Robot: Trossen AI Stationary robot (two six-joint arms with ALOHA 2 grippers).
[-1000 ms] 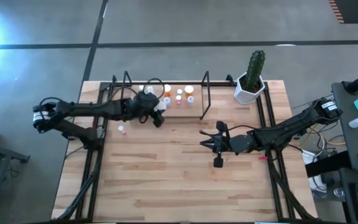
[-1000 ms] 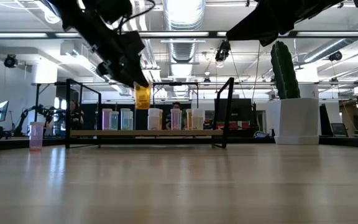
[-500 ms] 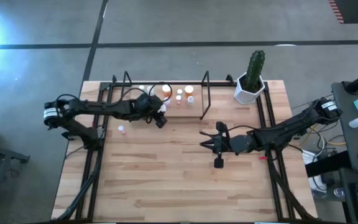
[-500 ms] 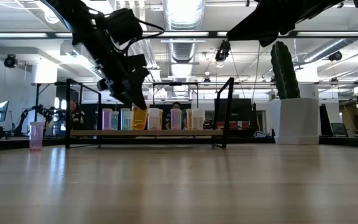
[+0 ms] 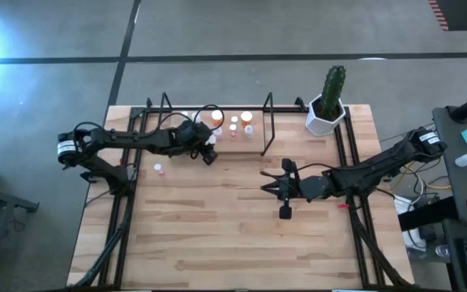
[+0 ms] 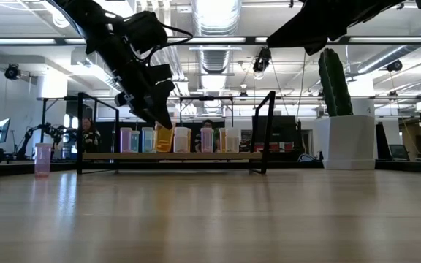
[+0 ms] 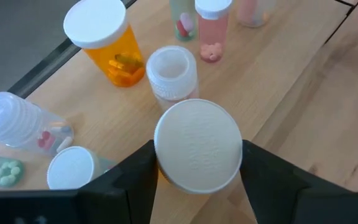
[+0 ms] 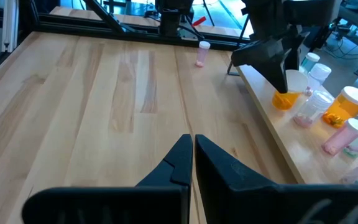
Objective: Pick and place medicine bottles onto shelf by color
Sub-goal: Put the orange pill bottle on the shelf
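My left gripper (image 5: pixel 207 149) is shut on an orange bottle with a white cap (image 7: pixel 197 146) at the shelf's near edge (image 6: pixel 170 155). The bottle (image 6: pixel 165 139) stands in line with the other bottles, its bottom at the board. On the shelf board stand an orange bottle (image 7: pixel 104 40), a clear one (image 7: pixel 173 71) and a pink one (image 7: pixel 213 31); another clear one (image 7: pixel 17 121) stands there too. One pink bottle (image 5: pixel 159 169) stands alone on the table. My right gripper (image 5: pixel 284 188) is shut and empty above the table's middle right. My left gripper pinches the orange bottle at its white cap's rim (image 7: pixel 164 163), one finger (image 7: pixel 129 180) on each side. The fingers come from above, slanting to the right. The bottle stands nearly upright below them, its bottom (image 6: pixel 165 150) down at the shelf board.
A white hexagonal pot with a green cactus (image 5: pixel 327 105) stands at the far right, beside the shelf's black wire upright (image 5: pixel 267 122). Bare wooden tabletop (image 5: pixel 217 227) lies between the shelf and the near edge.
My left gripper has gone down toward the shelf with the orange bottle, still shut on it. The bottle, held above the other bottles' tops a second ago, now stands at the board's level among them. For the last half second nothing has moved.
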